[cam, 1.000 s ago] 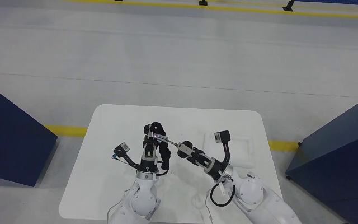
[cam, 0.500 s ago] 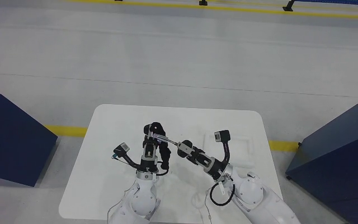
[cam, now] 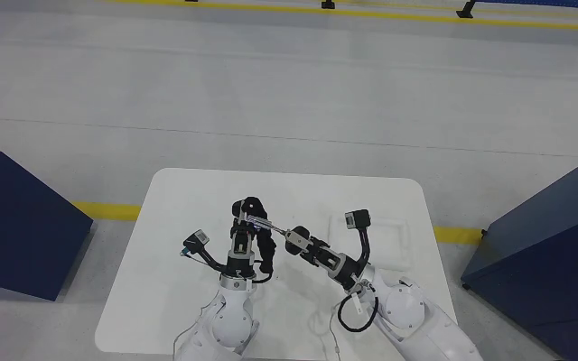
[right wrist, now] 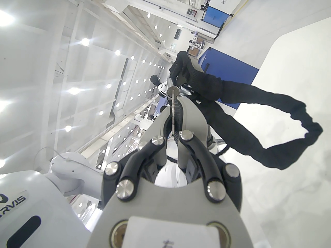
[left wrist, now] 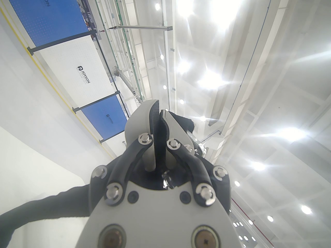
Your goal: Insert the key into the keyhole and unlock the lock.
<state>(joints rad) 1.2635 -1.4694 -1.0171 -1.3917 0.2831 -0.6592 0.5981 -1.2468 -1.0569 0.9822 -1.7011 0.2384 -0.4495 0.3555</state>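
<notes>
Over the middle of the white table (cam: 172, 280) my left gripper (cam: 245, 219) is shut on the lock (cam: 255, 211), a metal body with a black fabric-sleeved cable. In the left wrist view its fingers (left wrist: 144, 119) clamp the lock's black sleeve (left wrist: 185, 125). My right gripper (cam: 293, 240) is shut on the key (cam: 276, 229), whose thin shaft runs to the lock. In the right wrist view the key (right wrist: 172, 109) sits edge-on in my right gripper (right wrist: 175, 101), its tip at the lock's round metal face (right wrist: 172, 90). The black cable (right wrist: 271, 119) hangs in a loop.
A faint rectangular outline (cam: 399, 236) marks the table's right part. Dark blue panels stand beyond the table on the left (cam: 32, 235) and the right (cam: 533, 253). The table surface lies bare around both arms.
My right gripper with the key has kept still at the lock. The left arm has kept still with the lock.
</notes>
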